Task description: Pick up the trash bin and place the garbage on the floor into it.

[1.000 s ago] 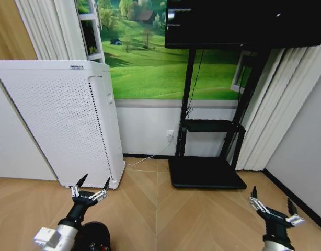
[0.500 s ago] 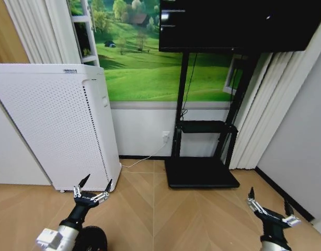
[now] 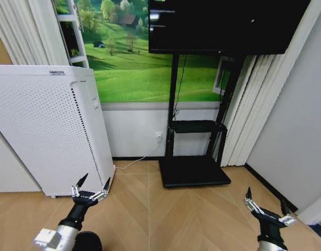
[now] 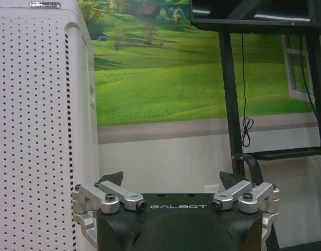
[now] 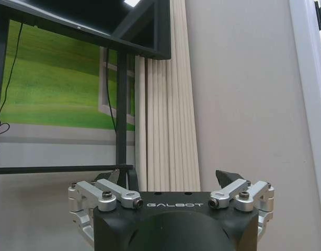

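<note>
Both arms low: left gripper [image 3: 90, 184] spread beside the white appliance [image 3: 45, 125], right gripper [image 3: 265, 205] spread over open floor [image 3: 171, 219].

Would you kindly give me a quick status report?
Left gripper open, empty, low by white appliance. Right gripper open, empty, low near curtain.

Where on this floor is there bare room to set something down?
Open wood floor lies between the left gripper and right gripper, in front of the black TV stand base. It is tighter by the white appliance.
</note>
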